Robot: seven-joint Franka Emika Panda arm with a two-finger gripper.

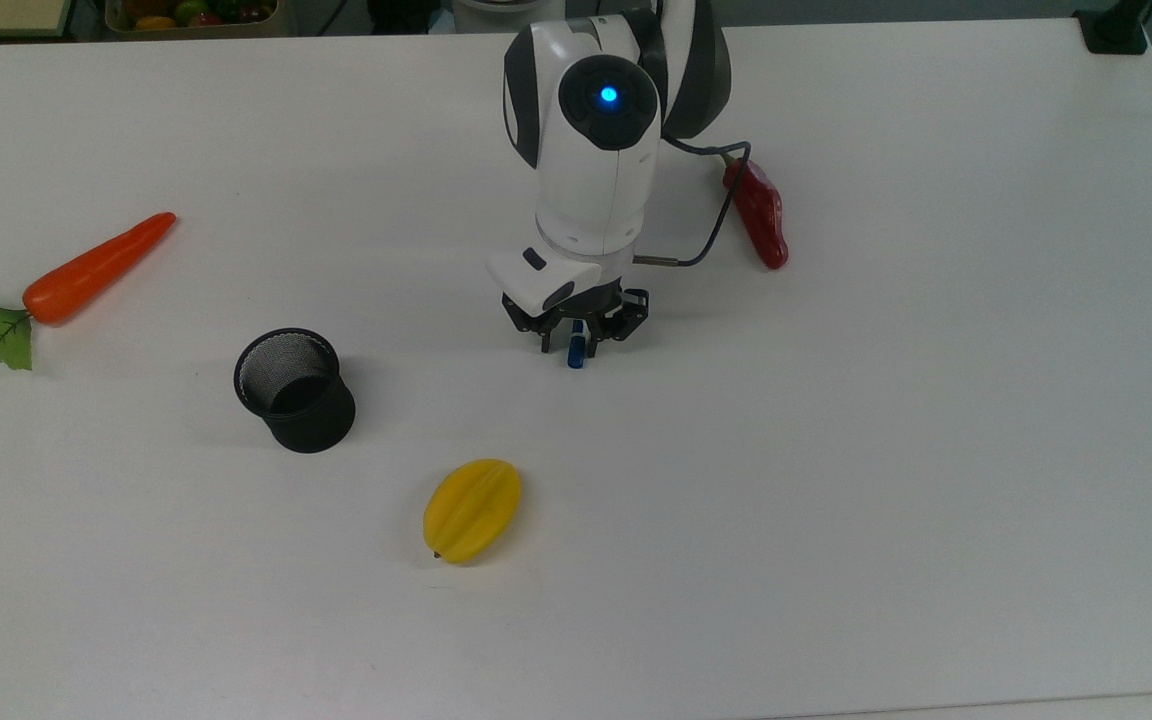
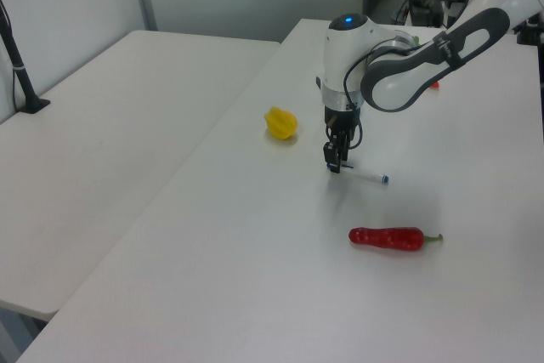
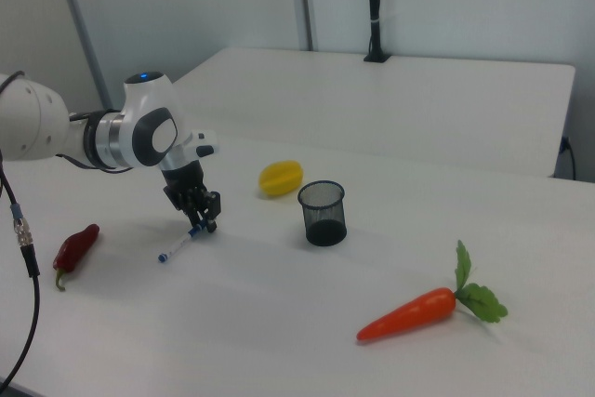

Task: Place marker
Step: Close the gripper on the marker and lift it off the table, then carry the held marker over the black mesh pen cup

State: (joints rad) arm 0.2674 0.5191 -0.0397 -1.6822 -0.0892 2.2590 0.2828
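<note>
The black two-finger gripper [image 1: 577, 346] straddles the slim white blue-capped marker [image 2: 365, 177] near its cap, fingers apparently apart; light, stiff, likely rolls—pinch across the barrel.

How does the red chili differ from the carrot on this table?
The red chili is dark red and slightly crooked; the carrot is orange and straight. The carrot has green leaves at its end, the chili a thin stem. In the top view the carrot looks longer. Both lie flat on the white table.

The top view looks steeply down; the left and right views face each other across the white table [image 1: 936, 450].
</note>
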